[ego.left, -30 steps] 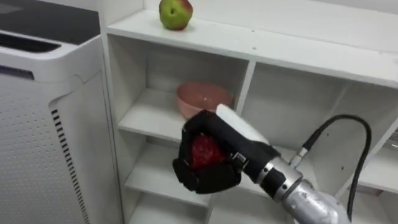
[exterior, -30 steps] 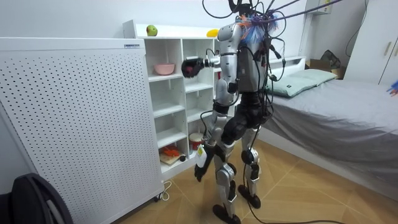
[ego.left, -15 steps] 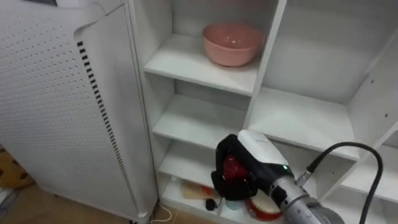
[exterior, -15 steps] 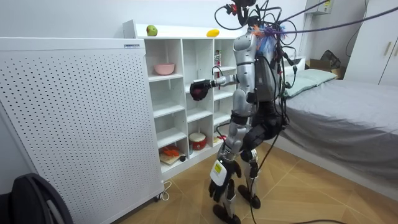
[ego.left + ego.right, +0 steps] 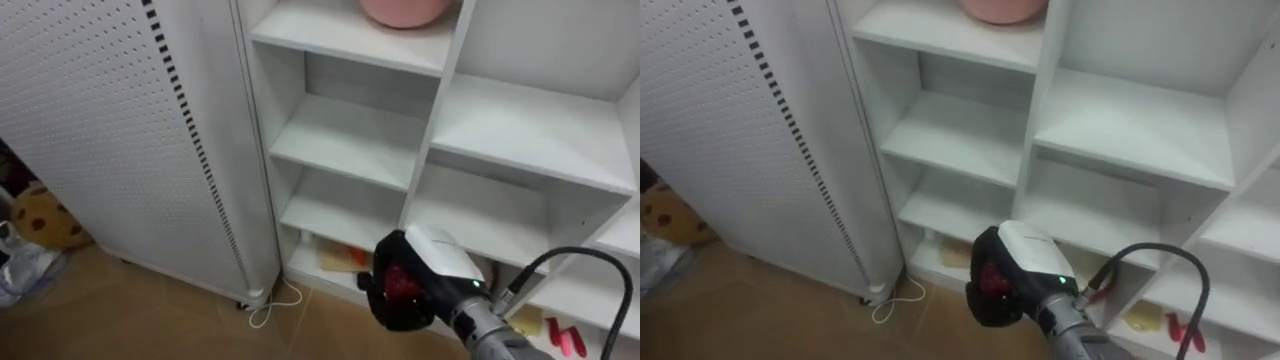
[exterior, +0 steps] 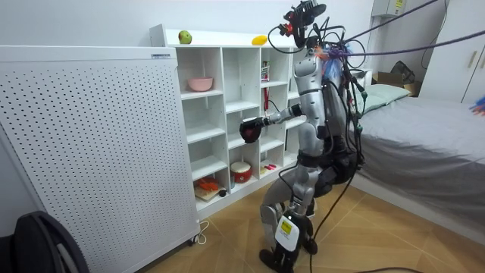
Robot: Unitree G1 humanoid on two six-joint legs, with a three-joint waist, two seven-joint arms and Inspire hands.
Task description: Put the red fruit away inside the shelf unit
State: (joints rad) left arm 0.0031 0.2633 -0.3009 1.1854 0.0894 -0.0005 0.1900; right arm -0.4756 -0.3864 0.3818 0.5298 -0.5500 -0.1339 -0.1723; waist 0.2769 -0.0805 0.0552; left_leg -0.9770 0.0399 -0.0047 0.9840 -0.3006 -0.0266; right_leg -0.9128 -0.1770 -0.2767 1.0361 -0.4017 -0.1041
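Room view: perforated panel (image 6: 91, 144) beside closet (image 6: 220, 114)

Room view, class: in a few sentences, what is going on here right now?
The robot stands facing the white shelf unit. Its right hand, fingers curled round a red fruit, is held out in front of the middle shelves. A pink bowl sits on an upper shelf. A green apple and a yellow fruit lie on top.

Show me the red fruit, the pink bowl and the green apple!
red fruit (image 5: 401, 284): left eye view, on the red skin showing inside the right hand (image 5: 440, 258).
pink bowl (image 6: 201, 83): room view, on the middle of its side.
green apple (image 6: 184, 36): room view, on the middle of the fruit.
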